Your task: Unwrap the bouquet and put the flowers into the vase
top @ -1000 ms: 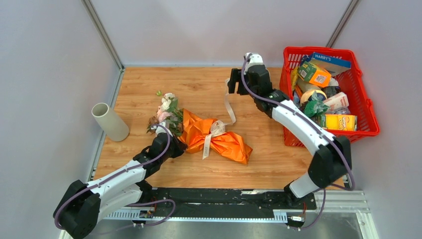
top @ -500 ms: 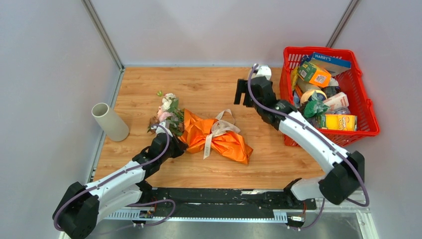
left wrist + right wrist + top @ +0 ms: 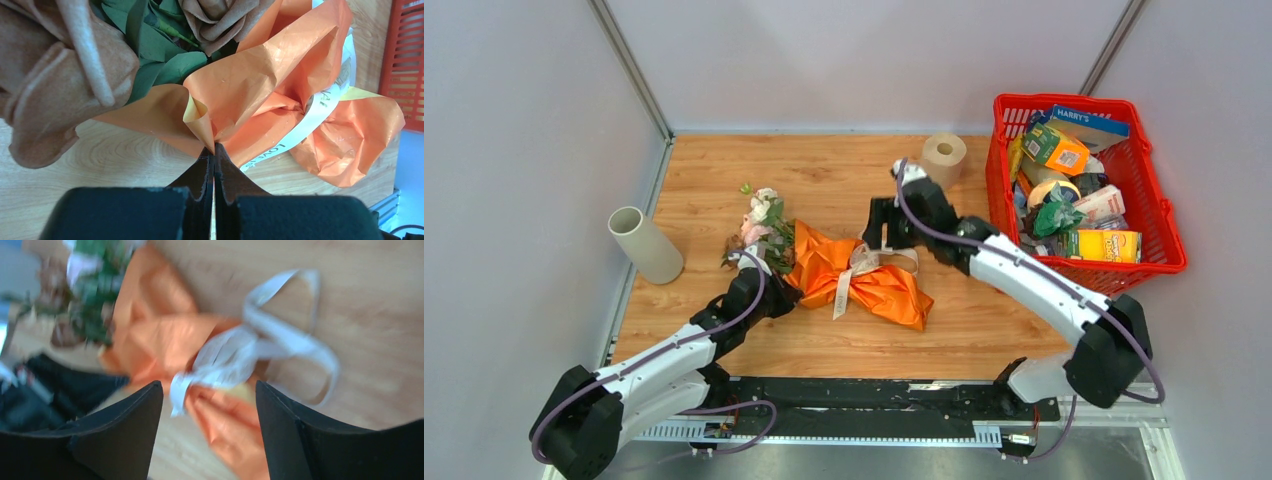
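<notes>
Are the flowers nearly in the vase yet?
Not nearly. Done: the ribbon looks loosened, its loops lying slack, though it is still round the bouquet. In hand: the left gripper pinches an edge of the orange paper, and the open right gripper hovers over the ribbon. Left: take the paper off and move the flowers into the vase, which sits apart at the table's left edge.

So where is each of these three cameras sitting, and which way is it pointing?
Top external: fixed above and behind the arms, looking down on the table, bouquet, vase and basket; both arms show, bases at the bottom.
Left wrist: rides the left arm, looking along the left end effector, shut on the bouquet's orange paper.
Right wrist: rides the right arm, looking down through the open right end effector at the ribbon; blurred.
Shared: all three show the orange paper and ribbon.
</notes>
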`<state>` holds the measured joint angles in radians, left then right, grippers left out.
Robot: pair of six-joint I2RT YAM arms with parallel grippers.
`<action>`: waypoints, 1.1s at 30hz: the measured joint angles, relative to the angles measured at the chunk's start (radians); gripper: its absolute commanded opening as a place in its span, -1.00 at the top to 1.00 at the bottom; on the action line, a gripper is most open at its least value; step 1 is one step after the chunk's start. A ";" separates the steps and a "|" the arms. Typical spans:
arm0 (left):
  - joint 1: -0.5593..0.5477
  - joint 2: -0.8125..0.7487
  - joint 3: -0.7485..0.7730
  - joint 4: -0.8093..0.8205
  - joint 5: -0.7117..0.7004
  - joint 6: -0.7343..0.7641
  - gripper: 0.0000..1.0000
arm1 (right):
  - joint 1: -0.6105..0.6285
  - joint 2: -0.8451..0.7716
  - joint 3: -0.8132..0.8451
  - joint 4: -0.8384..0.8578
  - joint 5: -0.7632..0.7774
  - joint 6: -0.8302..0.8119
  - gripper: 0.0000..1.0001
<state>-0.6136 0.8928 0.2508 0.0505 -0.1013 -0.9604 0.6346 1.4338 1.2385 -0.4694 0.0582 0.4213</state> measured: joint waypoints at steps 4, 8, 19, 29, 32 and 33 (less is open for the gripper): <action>0.000 0.000 0.000 0.000 0.008 0.000 1.00 | 0.156 -0.116 -0.214 0.066 -0.032 0.096 -0.29; -0.001 0.000 0.000 0.002 0.013 0.000 1.00 | 0.266 -0.166 -0.356 0.170 -0.008 0.208 -0.24; -0.008 0.000 -0.025 0.036 0.014 -0.011 1.00 | 0.316 -0.047 -0.429 0.371 0.079 0.362 -0.13; -0.014 -0.001 -0.030 0.051 0.014 -0.023 1.00 | 0.316 0.026 -0.429 0.415 0.106 0.405 -0.01; -0.015 -0.001 -0.030 0.051 0.014 -0.023 1.00 | 0.316 0.045 -0.428 0.436 0.109 0.409 0.03; -0.015 -0.001 -0.030 0.051 0.014 -0.024 0.99 | 0.316 0.054 -0.428 0.440 0.109 0.413 0.04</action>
<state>-0.6289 0.8917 0.2211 0.1020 -0.0868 -0.9844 0.9508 1.4876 0.8104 -0.0292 0.1677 0.8341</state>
